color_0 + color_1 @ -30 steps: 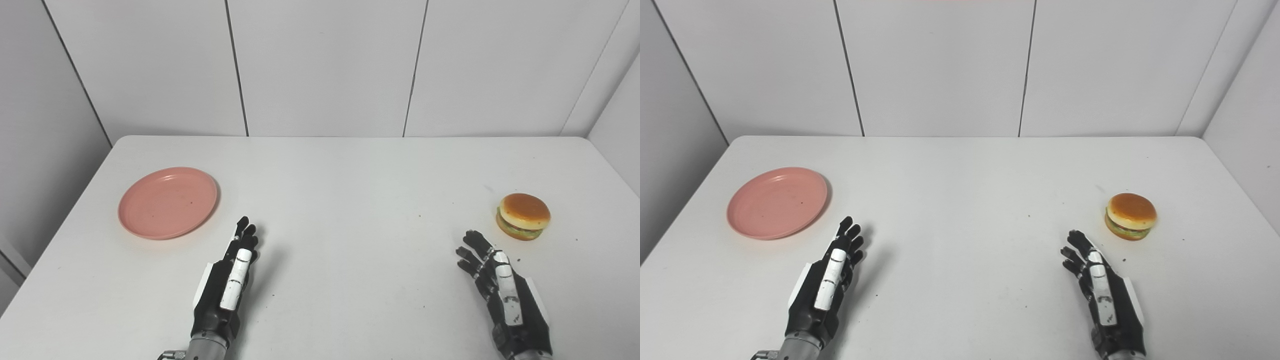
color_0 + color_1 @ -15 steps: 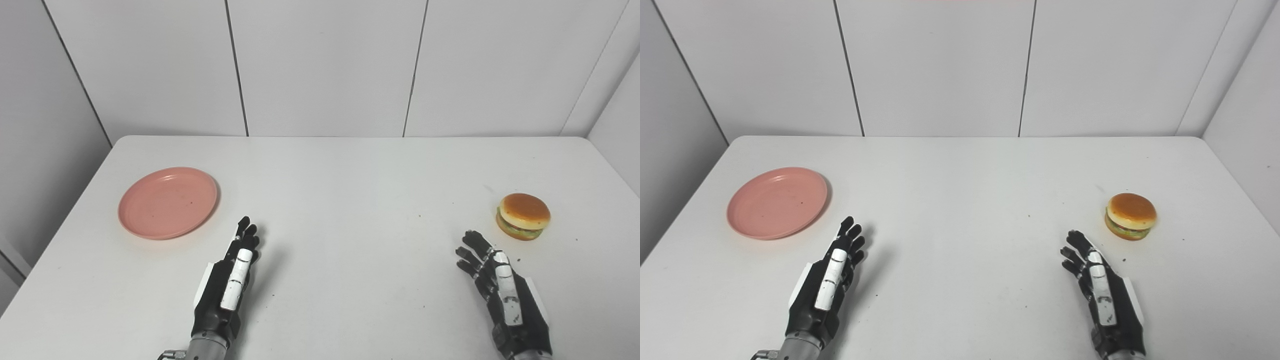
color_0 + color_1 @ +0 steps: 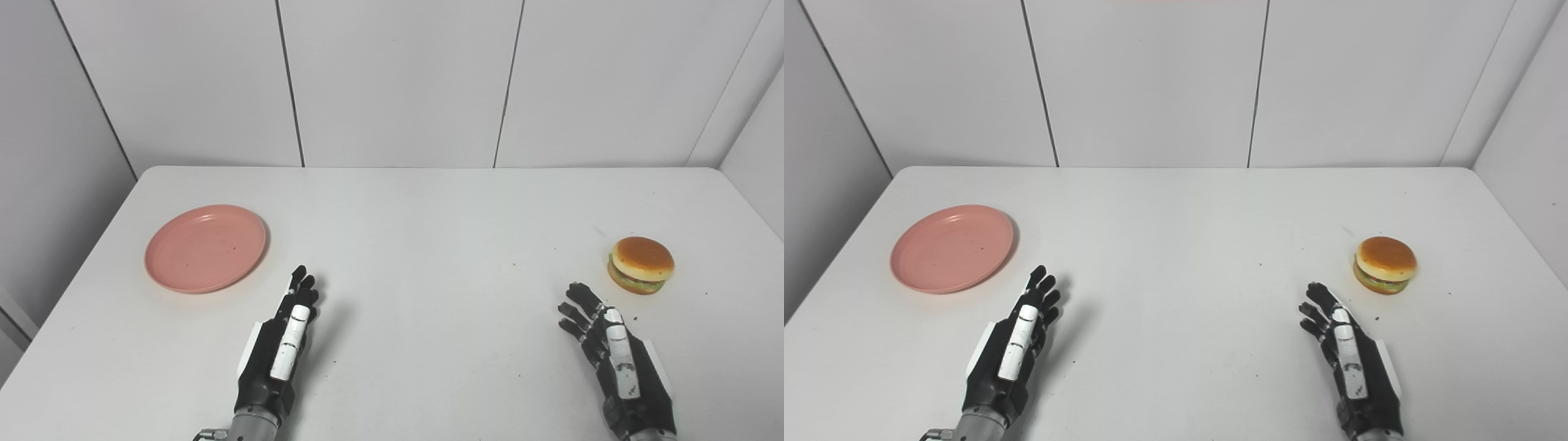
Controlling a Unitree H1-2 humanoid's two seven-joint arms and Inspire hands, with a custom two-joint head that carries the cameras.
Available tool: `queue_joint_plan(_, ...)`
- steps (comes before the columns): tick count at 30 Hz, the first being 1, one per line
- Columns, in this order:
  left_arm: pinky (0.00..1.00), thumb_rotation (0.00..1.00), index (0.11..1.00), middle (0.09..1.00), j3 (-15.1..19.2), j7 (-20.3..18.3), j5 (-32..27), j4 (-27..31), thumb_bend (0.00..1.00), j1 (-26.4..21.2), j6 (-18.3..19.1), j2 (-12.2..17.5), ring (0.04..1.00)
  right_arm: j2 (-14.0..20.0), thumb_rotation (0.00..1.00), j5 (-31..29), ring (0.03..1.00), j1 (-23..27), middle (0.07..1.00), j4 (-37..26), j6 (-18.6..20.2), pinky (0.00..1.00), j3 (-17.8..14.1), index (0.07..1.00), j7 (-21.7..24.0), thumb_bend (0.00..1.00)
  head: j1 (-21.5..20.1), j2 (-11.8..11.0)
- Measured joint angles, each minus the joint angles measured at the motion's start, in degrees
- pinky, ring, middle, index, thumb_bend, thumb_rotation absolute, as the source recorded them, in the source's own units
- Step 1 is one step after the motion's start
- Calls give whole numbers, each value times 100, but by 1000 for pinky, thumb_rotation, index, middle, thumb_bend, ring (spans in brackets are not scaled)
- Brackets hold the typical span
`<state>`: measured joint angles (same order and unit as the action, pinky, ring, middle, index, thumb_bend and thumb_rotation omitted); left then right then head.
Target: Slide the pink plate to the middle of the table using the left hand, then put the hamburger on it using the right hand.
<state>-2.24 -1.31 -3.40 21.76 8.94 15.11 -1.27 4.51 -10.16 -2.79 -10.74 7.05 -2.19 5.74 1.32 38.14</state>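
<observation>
1. Table (image 3: pixel 429 208): white top with small dark specks, filling most of both views; grey panelled walls behind and at the sides.
2. Pink plate (image 3: pixel 206 248): lies flat on the table's left side, well left of the middle, with nothing on it.
3. Left robot hand (image 3: pixel 278 352): low over the near left of the table, edge-on, fingers straight and slightly fanned apart, holding nothing. Its fingertips point toward the far edge, near the plate's near right rim but apart from it.
4. Right robot hand (image 3: pixel 612 352): low over the near right, fingers spread, holding nothing.
5. Hamburger (image 3: pixel 640 265): sits upright on the table's right side, just beyond the right robot hand's fingertips, not touching them.
</observation>
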Motion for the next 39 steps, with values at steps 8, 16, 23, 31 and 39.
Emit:
queue_joint_plan(8,1000,889,1000,996,-1,-1,0,0,719,0,0,0,987,7,959,5,857,0,887,0,0,861,9,831,-3,851,0,0)
queue_joint_plan(16,1000,895,1000,996,-1,0,0,0,713,0,0,0,985,9,958,4,861,1,888,1,1,862,10,831,-3,852,9,0)
queue_joint_plan(23,1000,894,1000,996,-2,-1,0,0,706,0,0,0,986,11,954,1,863,2,892,3,1,862,10,834,-1,861,9,0)
queue_joint_plan(31,1000,894,1000,1000,-2,0,0,-1,692,1,3,-1,990,22,962,2,859,5,887,10,0,853,16,831,0,849,0,0)
queue_joint_plan(39,1000,891,1000,968,147,12,-45,95,745,0,12,7,985,29,955,4,855,6,886,8,1,854,27,833,-1,847,0,26)
